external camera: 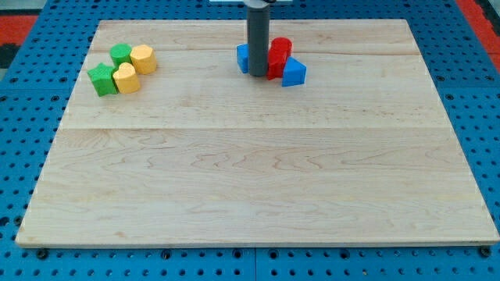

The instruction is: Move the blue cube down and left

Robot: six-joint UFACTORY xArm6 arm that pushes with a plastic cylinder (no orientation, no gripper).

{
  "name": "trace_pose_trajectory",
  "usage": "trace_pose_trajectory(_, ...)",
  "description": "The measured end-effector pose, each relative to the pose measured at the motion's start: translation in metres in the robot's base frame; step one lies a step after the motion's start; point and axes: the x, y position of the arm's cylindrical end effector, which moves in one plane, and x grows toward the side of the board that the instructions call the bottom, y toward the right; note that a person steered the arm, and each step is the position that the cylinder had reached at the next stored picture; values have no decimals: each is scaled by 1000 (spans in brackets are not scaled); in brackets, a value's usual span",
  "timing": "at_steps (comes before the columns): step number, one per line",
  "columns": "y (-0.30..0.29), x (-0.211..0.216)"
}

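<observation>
Bare desk (258, 195) fills the foreground; up behind it, my fingerless tip (258, 75) touches the blue cube (244, 56), wedged left of the red block (279, 56), light, rigid, slidable, best pushed from its upper-right face.

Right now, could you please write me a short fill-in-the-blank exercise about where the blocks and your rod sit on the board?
1. My tip stands among the blue and ___ blocks.
2. The blue cube shows just to the view's ___ of the rod.
3. The two yellow blocks sit beside two ___ ones.

Answers: red; left; green
</observation>
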Motion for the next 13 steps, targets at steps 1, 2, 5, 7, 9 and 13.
trace_pose_trajectory(1, 3, -5)
trace_pose_trajectory(2, -10, 17)
trace_pose_trajectory(5, -83, -71)
trace_pose_trajectory(7, -5, 1)
trace_pose_trajectory(9, -7, 39)
trace_pose_trajectory(13, 4, 52)
